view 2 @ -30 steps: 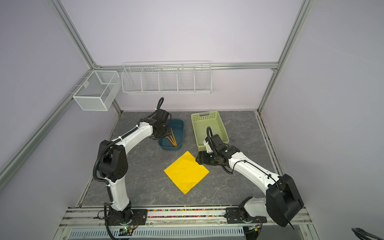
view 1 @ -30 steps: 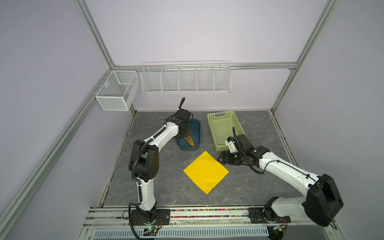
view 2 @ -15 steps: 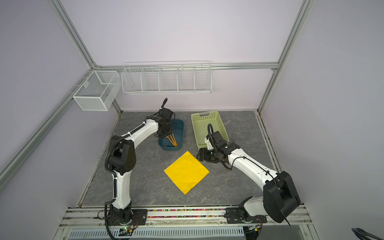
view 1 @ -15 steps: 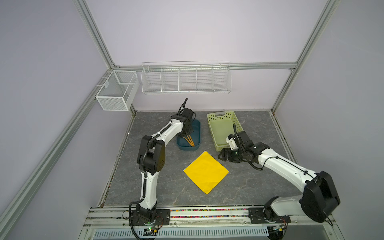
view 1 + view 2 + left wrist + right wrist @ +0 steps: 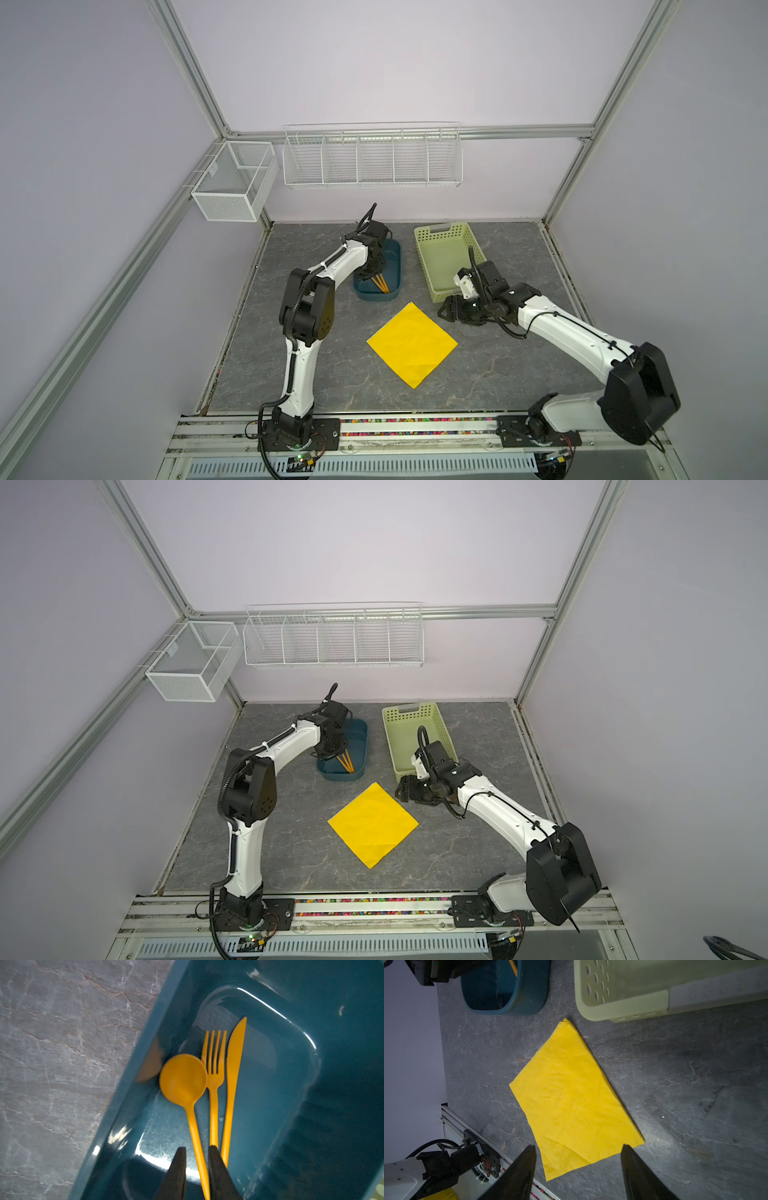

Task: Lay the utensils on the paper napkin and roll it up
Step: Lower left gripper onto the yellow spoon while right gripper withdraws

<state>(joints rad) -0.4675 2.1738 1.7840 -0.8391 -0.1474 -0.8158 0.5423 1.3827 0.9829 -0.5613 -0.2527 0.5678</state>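
Three orange-yellow utensils lie side by side in a dark blue tray [image 5: 376,296]: a spoon [image 5: 184,1078], a fork [image 5: 214,1084] and a knife [image 5: 233,1068]. My left gripper [image 5: 197,1148] reaches down into the tray [image 5: 371,272]. It is still partly open around the spoon's handle, which runs between its fingers and rests against one of them. The spoon still lies on the tray floor. The yellow paper napkin [image 5: 411,345] lies flat on the table like a diamond, with nothing on it. My right gripper [image 5: 578,1146] hovers open just beyond the napkin's right corner [image 5: 446,311].
A pale green perforated basket [image 5: 449,257] stands right of the blue tray, just behind my right wrist. White wire baskets [image 5: 372,160] hang on the back wall and at the left corner [image 5: 232,187]. The grey stone-patterned table ends at a rail in front.
My left gripper narrowed around the spoon's handle, and the left arm's elbow swung up and to the right. The right arm shifted only slightly near the napkin.
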